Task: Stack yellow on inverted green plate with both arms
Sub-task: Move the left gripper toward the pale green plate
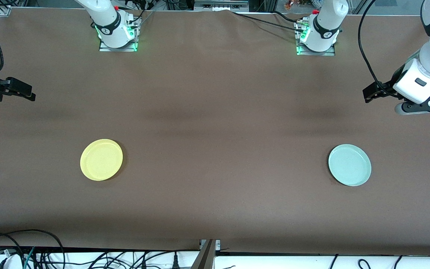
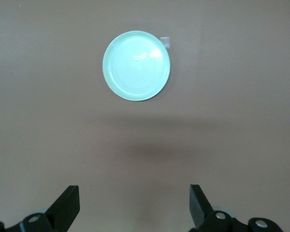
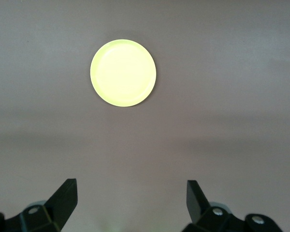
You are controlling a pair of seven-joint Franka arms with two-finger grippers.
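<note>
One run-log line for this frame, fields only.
stage: start, nothing grasped | yellow plate: upright on table | green plate: upright, not inverted | left tool: open, raised | right tool: open, raised

Two plates on the table [image 1: 215, 209], well apart, about level with each other, both rim up. Yellow plate [image 1: 101, 160] toward the right arm's end, green plate [image 1: 349, 165] toward the left arm's end. Right gripper [image 1: 28, 94] up over its end of the table, left gripper [image 1: 368, 94] likewise. Both empty, fingers apart.
</note>
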